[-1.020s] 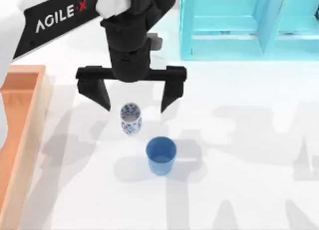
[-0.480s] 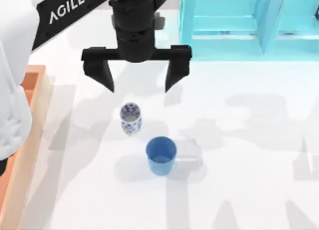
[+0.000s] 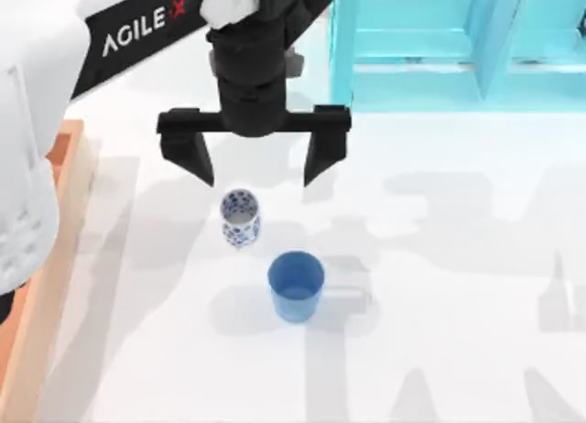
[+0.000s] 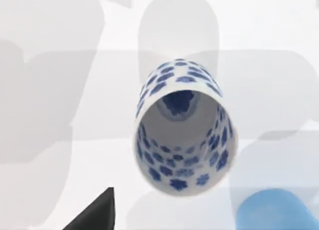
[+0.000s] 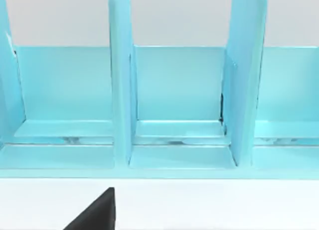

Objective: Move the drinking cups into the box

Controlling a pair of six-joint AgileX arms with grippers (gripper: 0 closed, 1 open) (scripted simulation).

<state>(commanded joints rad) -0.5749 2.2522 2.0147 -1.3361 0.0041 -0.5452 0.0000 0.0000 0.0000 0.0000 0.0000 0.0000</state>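
With its fingers spread wide and empty just behind the upright patterned cup [image 3: 240, 218] on the white table [image 3: 439, 350], the left gripper [image 3: 255, 167] needed to straddle it squarely, well clear of the nearby blue cup [image 3: 296, 286]

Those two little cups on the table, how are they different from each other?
The patterned cup is slim and white with blue flowers; the blue cup is wider, tapered and plain. The patterned cup stands close below the open left end effector, while the blue cup stands farther from it. Both are upright, handleless and outside the box.
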